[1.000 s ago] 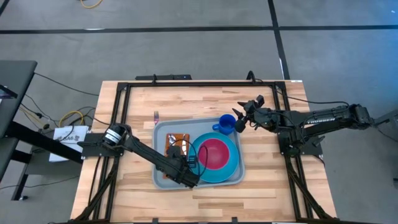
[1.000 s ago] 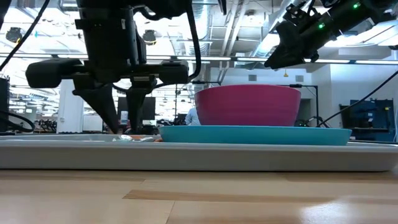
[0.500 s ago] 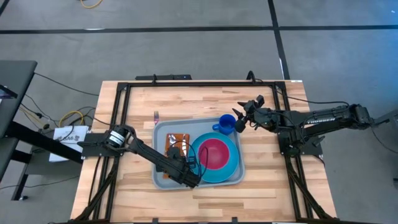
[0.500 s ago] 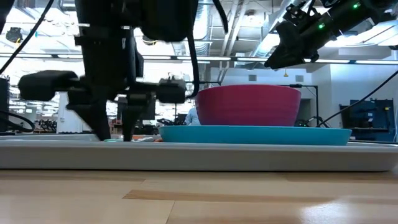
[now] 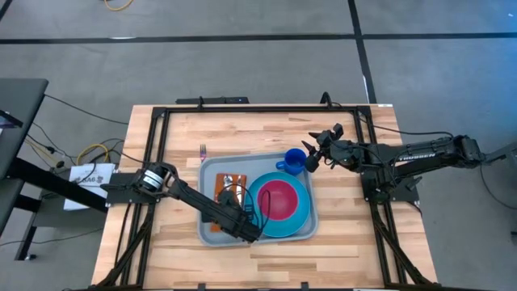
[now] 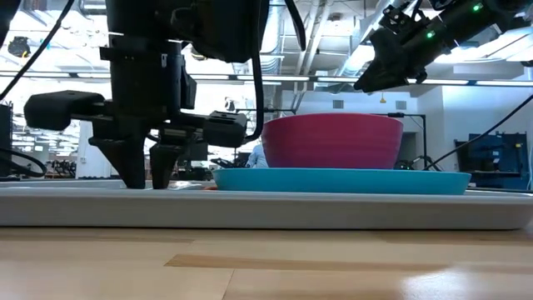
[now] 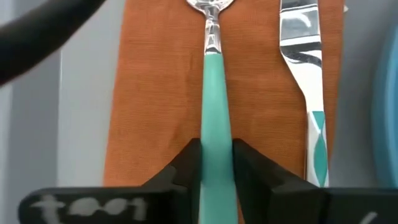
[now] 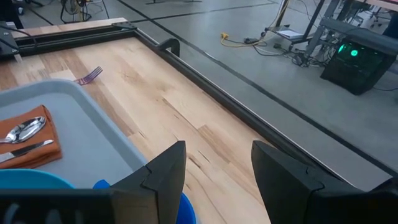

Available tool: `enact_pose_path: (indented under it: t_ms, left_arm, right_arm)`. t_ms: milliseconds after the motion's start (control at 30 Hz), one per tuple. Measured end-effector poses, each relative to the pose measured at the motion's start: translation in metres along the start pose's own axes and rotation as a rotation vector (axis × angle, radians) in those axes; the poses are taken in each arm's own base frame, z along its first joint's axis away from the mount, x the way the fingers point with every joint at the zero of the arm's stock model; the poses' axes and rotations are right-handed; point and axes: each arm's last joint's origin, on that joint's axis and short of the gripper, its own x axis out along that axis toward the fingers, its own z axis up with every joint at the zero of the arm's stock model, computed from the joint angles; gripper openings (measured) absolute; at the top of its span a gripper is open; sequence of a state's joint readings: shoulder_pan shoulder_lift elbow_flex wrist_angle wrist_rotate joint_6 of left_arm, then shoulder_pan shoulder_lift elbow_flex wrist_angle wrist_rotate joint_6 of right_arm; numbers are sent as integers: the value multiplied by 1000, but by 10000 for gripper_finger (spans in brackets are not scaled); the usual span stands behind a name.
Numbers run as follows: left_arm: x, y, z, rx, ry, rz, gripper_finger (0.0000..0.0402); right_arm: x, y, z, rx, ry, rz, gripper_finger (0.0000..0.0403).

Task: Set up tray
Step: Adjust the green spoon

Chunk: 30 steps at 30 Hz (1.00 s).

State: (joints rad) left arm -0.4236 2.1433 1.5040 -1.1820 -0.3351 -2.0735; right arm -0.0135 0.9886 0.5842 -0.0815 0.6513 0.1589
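Since the earlier frame the left gripper (image 5: 235, 224) has lowered slightly toward the napkin. Its fingers (image 7: 186, 163) are closed on the teal spoon (image 7: 213, 93), which lies on the orange napkin (image 7: 161, 93) beside a knife (image 7: 303, 56). The tray (image 5: 208, 171) sits at the table's centre. The right gripper (image 5: 312, 150) hovers open over the blue cup (image 5: 292, 160)

I see even, bright overhead light in high view; shadows under arms soft and short. Low view strongly backlit: ceiling fixtures blow out white, left gripper (image 6: 148, 171) reads as near-black silhouette, table (image 6: 266, 267) foreground soft, out of focus. Left wrist view close and slightly blurred; spoon (image 7: 214, 93) bowl and knife (image 7: 305, 56) blade throw white glare. In right wrist view I note near fingers blurred, floor beyond sharp, mild bending at edges.
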Motion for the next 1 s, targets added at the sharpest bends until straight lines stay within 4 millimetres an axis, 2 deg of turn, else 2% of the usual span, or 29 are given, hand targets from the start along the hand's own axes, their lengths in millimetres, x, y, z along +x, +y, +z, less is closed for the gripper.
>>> enact_pose_path:
  t_ms: [100, 300, 400, 533, 733, 1000]
  left_arm:
    - [-4, 0, 1, 18, 10, 21, 51]
    - [-20, -1, 5, 30, -24, 43, 74]
    - [-23, -2, 4, 28, -25, 24, 66]
    - [-26, 3, 1, 40, -14, 51, 53]
    - [-28, 9, -4, 29, -28, 74, 66]
    - [-29, 13, -6, 75, -1, 114, 57]
  right_arm:
    - [0, 0, 0, 0, 0, 0, 177]
    - [0, 0, 0, 0, 0, 0, 177]
    - [0, 0, 0, 0, 0, 0, 177]
    - [0, 0, 0, 0, 0, 0, 177]
    - [0, 0, 0, -1, 0, 0, 177]
    - [0, 0, 0, 0, 1, 0, 177]
